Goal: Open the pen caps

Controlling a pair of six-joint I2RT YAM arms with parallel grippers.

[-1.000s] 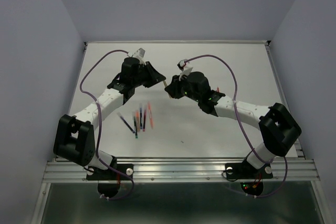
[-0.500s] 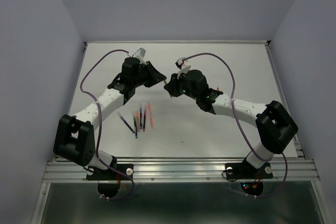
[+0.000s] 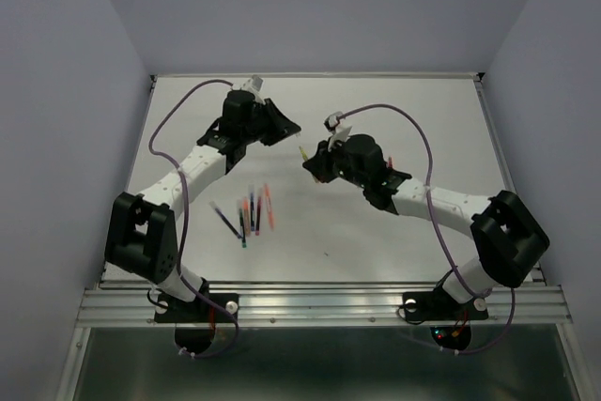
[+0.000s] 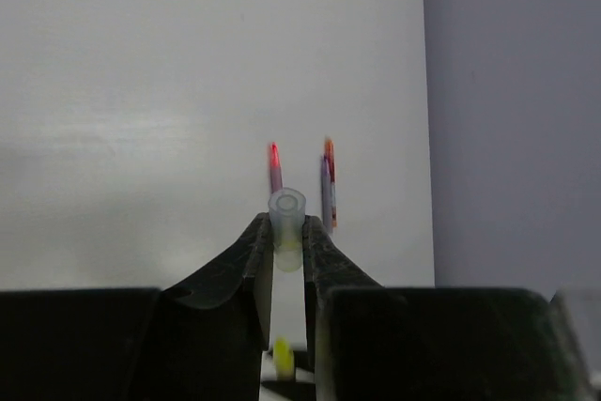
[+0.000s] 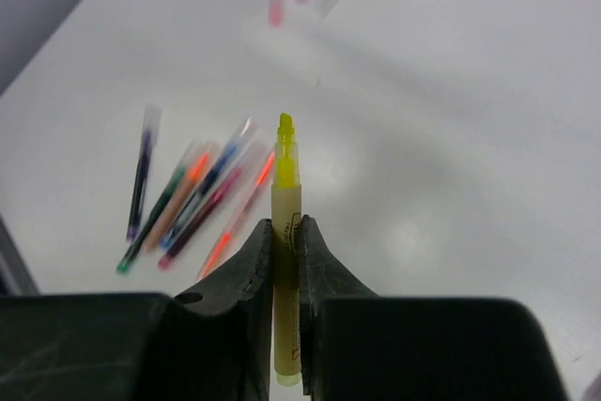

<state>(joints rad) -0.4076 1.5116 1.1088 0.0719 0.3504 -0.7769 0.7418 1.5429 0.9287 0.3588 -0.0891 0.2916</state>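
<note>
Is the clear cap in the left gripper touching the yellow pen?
Apart. Right wrist view shows the yellow pen with its tip bare, no clear cap on it.

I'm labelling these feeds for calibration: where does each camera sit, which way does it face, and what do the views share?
Top external: high behind the bases, looking down on the table; both arms whole, left gripper and right gripper included.
Left wrist: on that wrist, facing along its fingers at the pale cap they pinch, wall beyond.
Right wrist: likewise, its fingers gripping the yellow pen, loose pens beyond.
Shared: loose pens, in top and right wrist views.
</note>
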